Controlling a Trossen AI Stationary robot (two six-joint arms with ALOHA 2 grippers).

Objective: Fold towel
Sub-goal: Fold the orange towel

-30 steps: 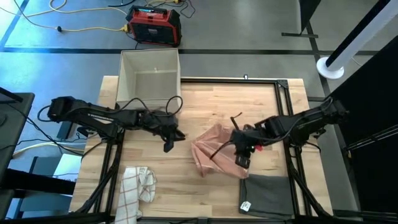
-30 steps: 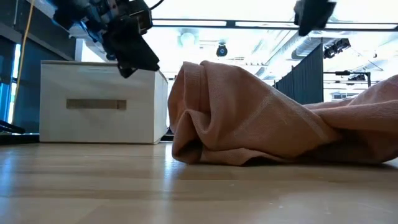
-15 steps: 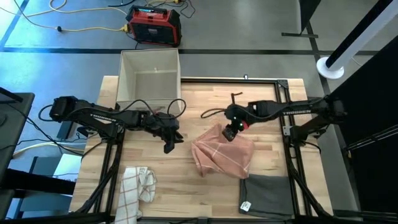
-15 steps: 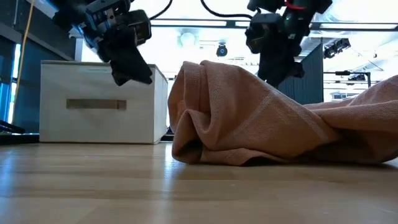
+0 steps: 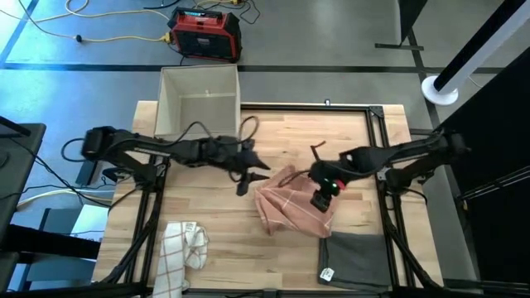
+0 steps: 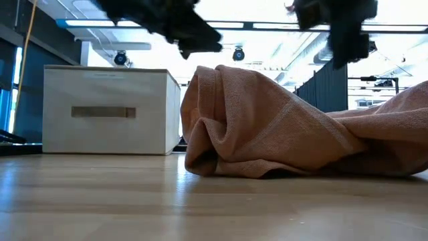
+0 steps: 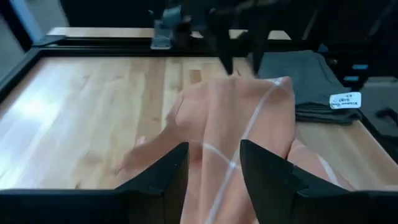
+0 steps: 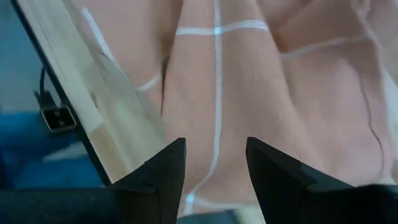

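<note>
A pink towel (image 5: 290, 211) with thin white stripes lies crumpled in a heap on the wooden table, right of its middle; the heap also fills the low view (image 6: 267, 127). My left gripper (image 5: 245, 184) hovers open just off the heap's left side, with the towel (image 7: 236, 118) ahead of its fingers. My right gripper (image 5: 321, 199) hangs open above the heap's right part, looking down on the cloth (image 8: 217, 74). In the low view both grippers stand well above the towel.
A white open box (image 5: 199, 99) stands at the far left of the table. A folded grey cloth with a label (image 5: 358, 258) lies at the near right, close to the towel. A white checked cloth (image 5: 184, 248) lies bunched at the near left. A black frame (image 5: 377, 116) edges the table.
My left gripper has gone toward the table's right edge, up to the towel's left side. My right gripper shifted a little toward the far edge, still over the heap, then came back over the towel's right part. The towel has kept its place and shape.
</note>
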